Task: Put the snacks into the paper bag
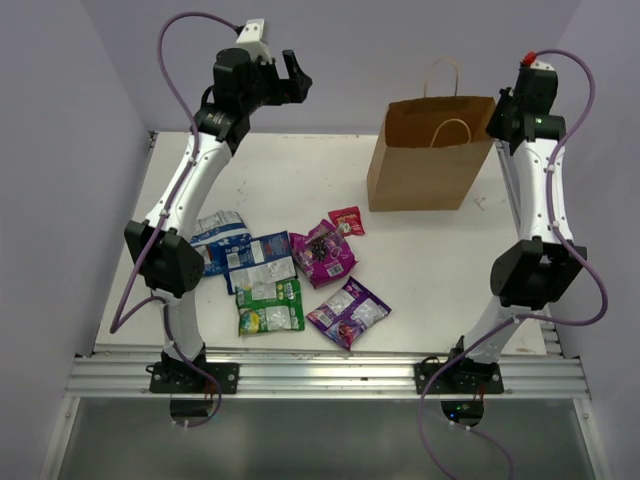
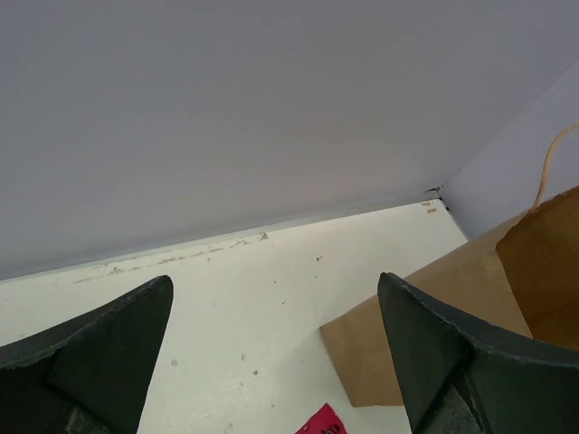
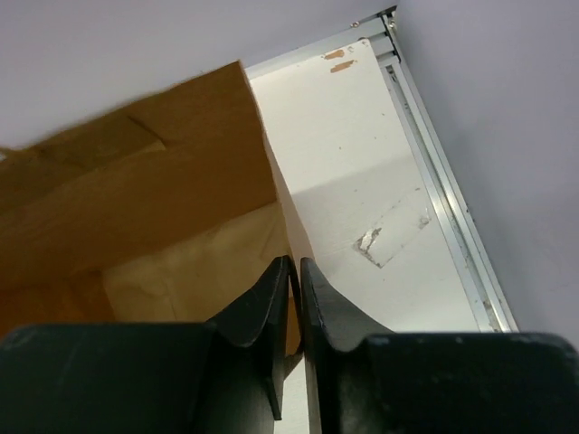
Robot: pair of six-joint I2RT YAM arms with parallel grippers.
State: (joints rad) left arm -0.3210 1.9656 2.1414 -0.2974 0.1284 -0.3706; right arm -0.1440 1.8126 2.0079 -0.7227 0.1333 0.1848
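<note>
While both arms stand raised, I see the white desk (image 1: 300, 170) carrying everything. Next in size, the tall brown kraft paper bag with twisted loop handles (image 1: 425, 160) stands upright toward the far right corner of the desk, its mouth open.

My right tool (image 1: 507, 108) sits at the bag's upper right rim. On the right wrist camera its fingers (image 3: 258, 312) are clenched together with the paper edge running between them, so it is pinching the bag. My left tool (image 1: 298, 75) hangs high over the far left part of the desk, released, its fingers (image 2: 109, 344) wide apart with nothing between them.

The six glossy foil snack packets lie flat in a loose cluster nearer the near left corner, all outside the bag:
- two blue-white packets (image 1: 258, 260), overlapping beside the left arm
- two purple-magenta packets (image 1: 323, 252), one of them nearer the near edge
- a green packet (image 1: 270, 307), just below the blue-white ones
- a small red packet (image 1: 347, 220), closest to the bag but apart from it
</note>
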